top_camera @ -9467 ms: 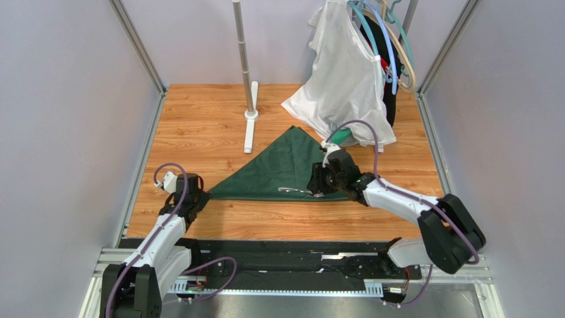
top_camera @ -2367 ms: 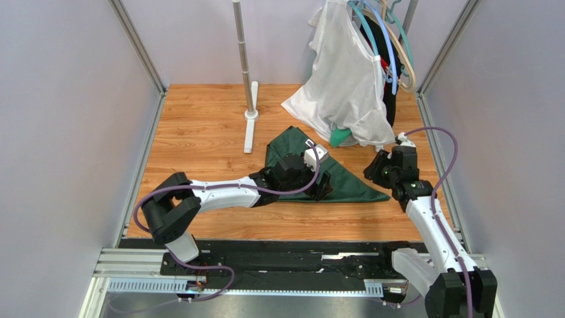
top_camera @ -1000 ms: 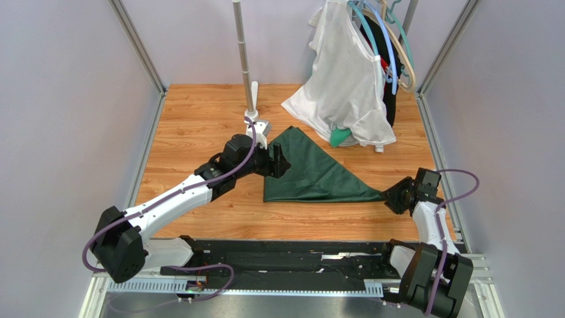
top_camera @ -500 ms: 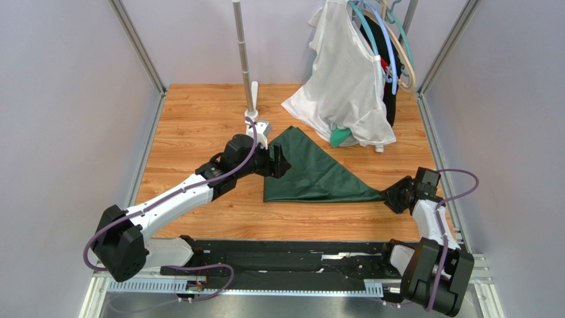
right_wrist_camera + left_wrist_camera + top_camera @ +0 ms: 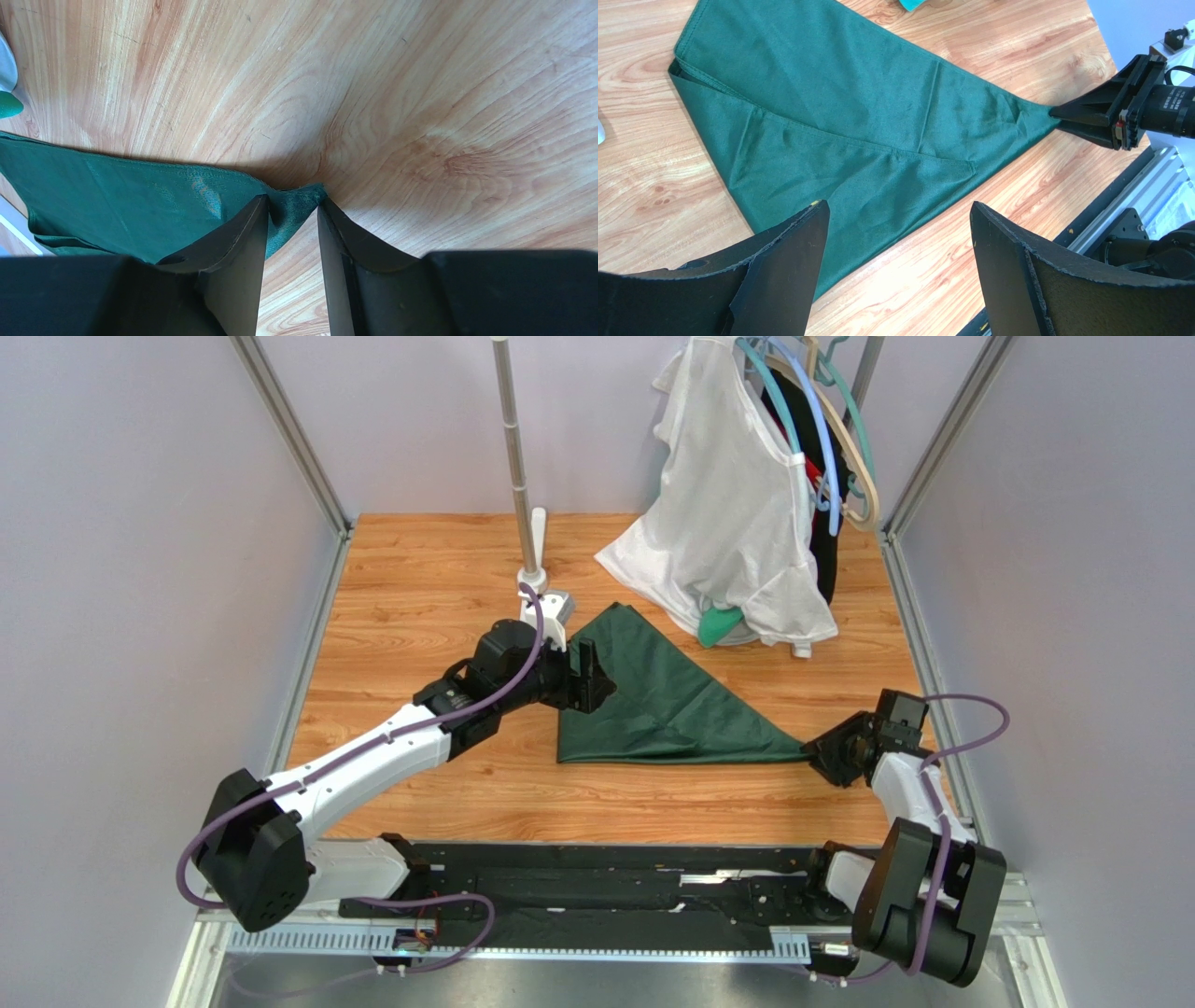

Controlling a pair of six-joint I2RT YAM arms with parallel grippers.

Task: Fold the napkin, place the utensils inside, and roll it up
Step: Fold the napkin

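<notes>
A: Where do we put the napkin (image 5: 659,707)?

B: Middle of the wooden table (image 5: 421,602), lying flat. Dark green, folded to a triangle-ish shape with a second flap laid over it, the long edge toward us. Its far point sits near the hanging white garment (image 5: 730,504) without touching it.

A: Utensils?

B: We see none in any view. They may be under the flap, but we can't tell.

A: Right gripper (image 5: 293,203)?

B: Down at the table on the napkin's right corner, closing on it. The wrist view shows the tip bunched between the two fingers, and the cloth puckers there.

A: Why, do we think?

B: Our read is that it will pin or tension that corner so the fold stays flat.

A: Left gripper (image 5: 601,682)?

B: Fingers wide apart and holding nothing, hanging over the napkin's left edge and aimed along the cloth. We judge it is lined up for the next fold or the roll from that side.

A: Stage?

B: Folding is done or nearly so. Rolling has not started.
</notes>
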